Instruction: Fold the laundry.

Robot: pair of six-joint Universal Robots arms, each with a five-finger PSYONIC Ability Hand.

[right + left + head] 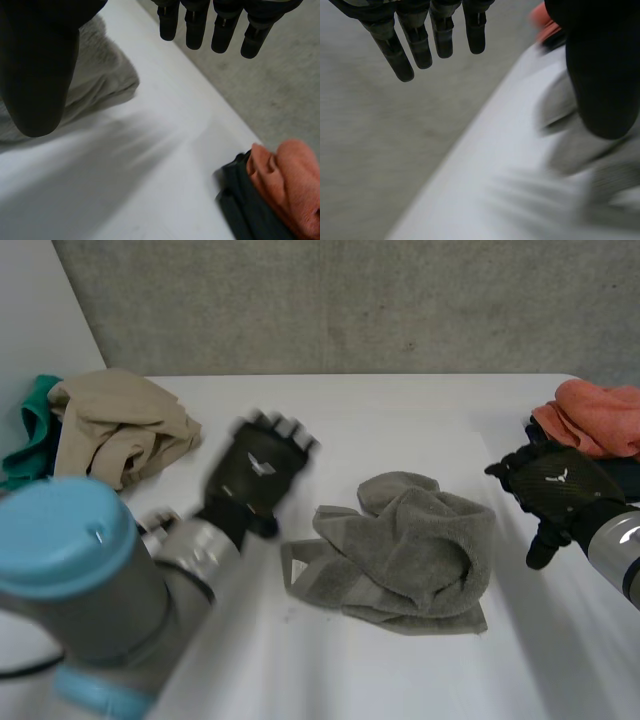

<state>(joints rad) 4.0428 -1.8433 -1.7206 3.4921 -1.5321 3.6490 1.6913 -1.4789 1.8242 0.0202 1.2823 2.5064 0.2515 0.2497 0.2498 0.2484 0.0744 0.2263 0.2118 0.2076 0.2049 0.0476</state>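
- My left hand [255, 472]: fingers straight, thumb set well away from them, nothing held. It hangs over the table just left of the grey towel, apart from it.
- Grey towel [410, 550]: a crumpled heap in the middle of the white table [330, 670], between my two hands. One flat hemmed corner sticks out from the heap on the side of my left hand.
- My right hand [555, 485]: fingers relaxed and nearly straight, thumb apart, nothing in its grasp. It is near the towel's right side and not touching it.
- Beige cloth [115, 425]: a loose heap well to the left of the towel, beyond my left hand.
- Green cloth [30, 435]: touching the beige cloth on the side farther from the towel.
- Orange cloth [600, 415]: right of the towel, past my right hand, lying on a dark cloth [250, 210] at the table's edge.
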